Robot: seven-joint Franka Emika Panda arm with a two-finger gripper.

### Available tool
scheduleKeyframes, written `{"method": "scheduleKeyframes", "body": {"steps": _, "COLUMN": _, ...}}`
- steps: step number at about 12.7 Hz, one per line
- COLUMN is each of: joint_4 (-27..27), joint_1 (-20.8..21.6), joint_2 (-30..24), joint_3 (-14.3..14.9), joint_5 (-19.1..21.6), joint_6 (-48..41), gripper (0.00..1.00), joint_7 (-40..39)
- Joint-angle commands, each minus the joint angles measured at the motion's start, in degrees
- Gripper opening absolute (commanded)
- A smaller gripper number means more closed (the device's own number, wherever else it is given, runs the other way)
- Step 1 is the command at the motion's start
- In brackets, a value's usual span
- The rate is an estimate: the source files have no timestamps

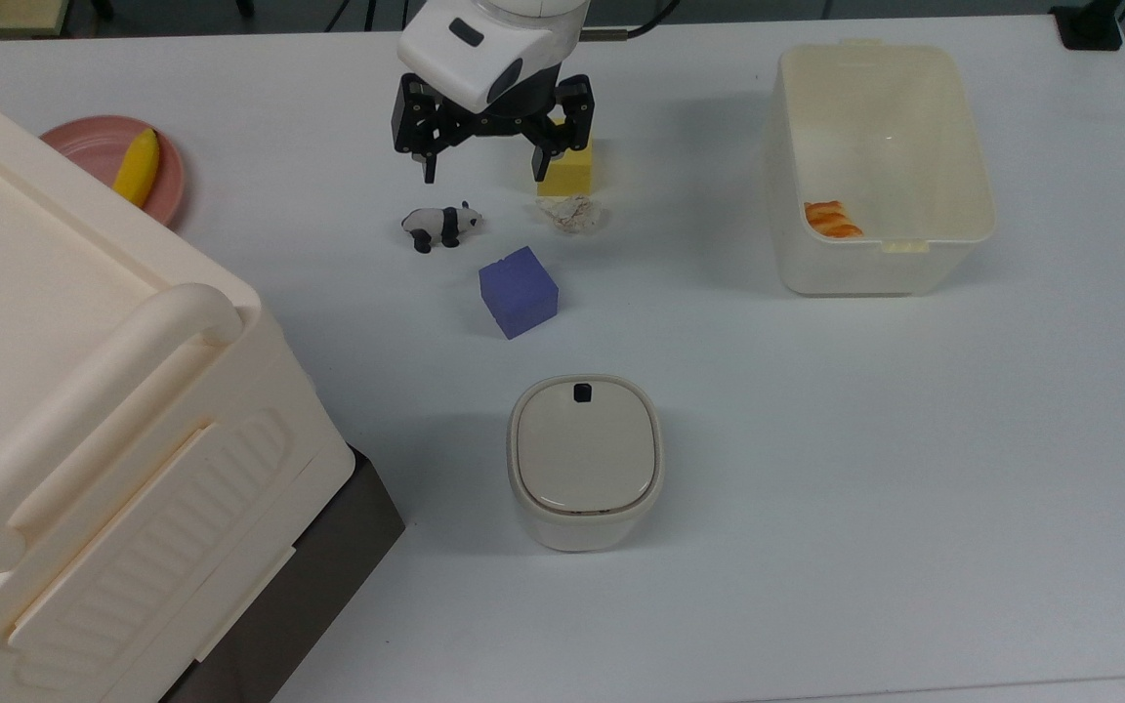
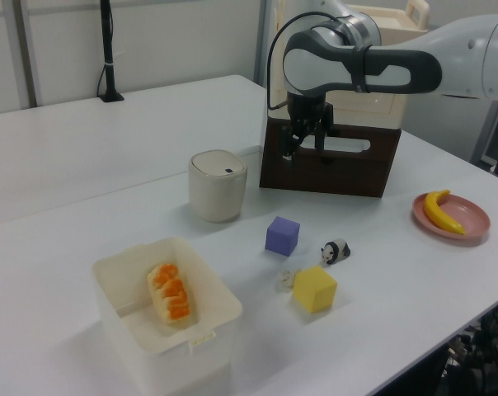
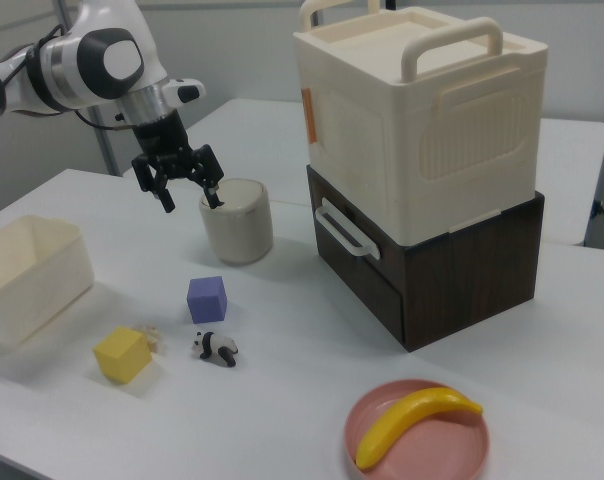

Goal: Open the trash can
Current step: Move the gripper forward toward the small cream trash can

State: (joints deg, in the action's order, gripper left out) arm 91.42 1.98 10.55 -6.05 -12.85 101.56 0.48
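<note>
Spread wide with nothing between its fingers, the gripper (image 1: pixel 484 170) hangs in the air above the table (image 1: pixel 865 469), its black fingertips pointing down. In the top view it sits over the yellow block (image 1: pixel 567 174), part of which it covers, with the toy panda (image 1: pixel 440 225) just below the finger on the view's left and a small crumpled scrap (image 1: pixel 570 213) just below the one on the view's right. The purple cube (image 1: pixel 518 291) lies a little further down from the gripper in the top view, and the trash can (image 1: pixel 585 459) stands beyond that, well apart from the fingers, its beige lid shut flat and the small black button (image 1: pixel 582 392) on the rim edge nearest the gripper. In the right view the gripper (image 3: pixel 189 192) appears just to the left of the trash can (image 3: pixel 236 221), raised around the level of its lid. In the left view the gripper (image 2: pixel 303 150) hangs to the right of the trash can (image 2: pixel 218 185), in front of the big cream box (image 2: pixel 381 49) stacked on a dark wooden drawer unit (image 2: pixel 335 165). Off to the top view's right of the gripper stands a lidless white tub (image 1: pixel 875 166) with an orange item (image 1: pixel 832 219) inside; to the top view's left, a banana (image 1: pixel 137 167) lies on a pink plate (image 1: pixel 84 146).
</note>
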Motion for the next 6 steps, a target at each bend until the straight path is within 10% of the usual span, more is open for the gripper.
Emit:
{"method": "scheduleKeyframes", "body": {"steps": 1, "joint_4": 1.6, "joint_1": 0.5, "joint_2": -0.9, "joint_3": 0.6, "joint_5": -1.8, "joint_6": 3.7, "gripper": 1.0, "joint_7": -0.3}}
{"method": "scheduleKeyframes", "body": {"steps": 6, "joint_4": 1.2, "joint_1": 0.2, "joint_2": -0.6, "joint_3": 0.7, "joint_5": -1.6, "joint_6": 4.3, "gripper": 1.0, "joint_7": -0.7}}
